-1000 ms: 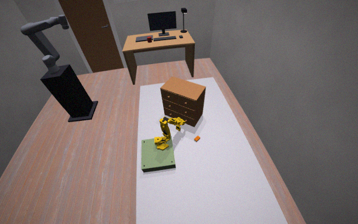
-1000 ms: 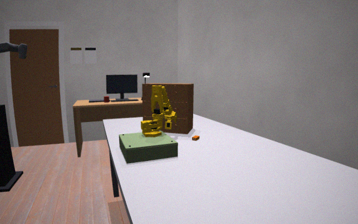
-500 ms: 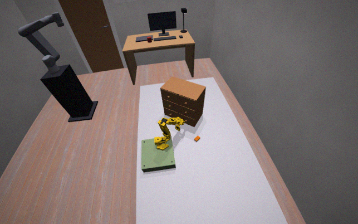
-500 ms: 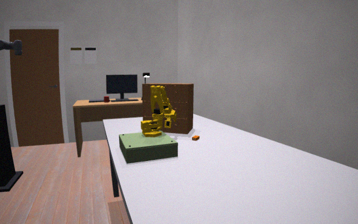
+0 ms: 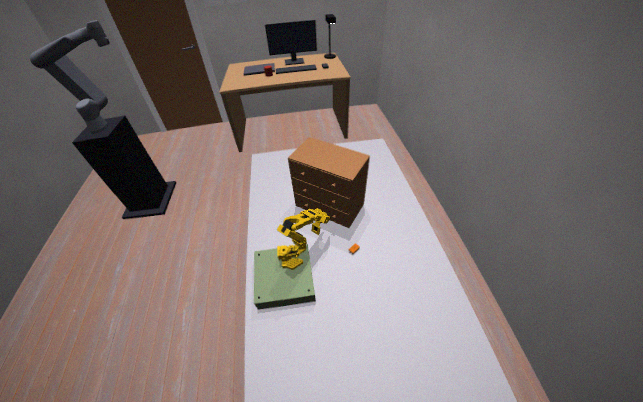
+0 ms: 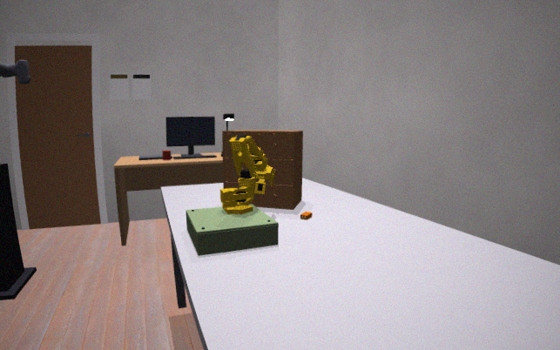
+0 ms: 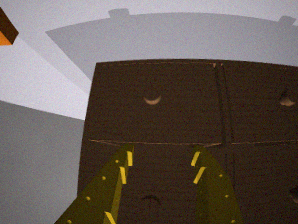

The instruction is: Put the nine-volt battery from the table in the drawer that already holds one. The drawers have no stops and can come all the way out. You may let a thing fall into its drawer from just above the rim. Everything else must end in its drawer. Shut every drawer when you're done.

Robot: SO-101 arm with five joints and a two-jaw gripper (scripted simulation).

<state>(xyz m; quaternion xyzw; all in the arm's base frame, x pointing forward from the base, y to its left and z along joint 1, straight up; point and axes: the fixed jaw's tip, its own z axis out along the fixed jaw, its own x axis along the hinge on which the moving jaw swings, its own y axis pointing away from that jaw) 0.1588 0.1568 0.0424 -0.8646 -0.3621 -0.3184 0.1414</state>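
Note:
The small orange nine-volt battery (image 5: 354, 248) lies on the white table, to the right of the arm; it also shows in the exterior view (image 6: 306, 215) and at the left edge of the wrist view (image 7: 5, 30). The brown chest of six drawers (image 5: 329, 180) stands behind it, with all drawers shut. My yellow gripper (image 5: 317, 228) hangs close in front of the chest's lower right drawers, pointing at the front. Its fingers stand a little apart with nothing between them. A small knob (image 7: 152, 100) sits just beyond the fingertips.
The arm stands on a green base block (image 5: 283, 280) near the table's left edge. A grey robot arm on a black pedestal (image 5: 119, 165) and a desk with a monitor (image 5: 289, 70) stand off the table.

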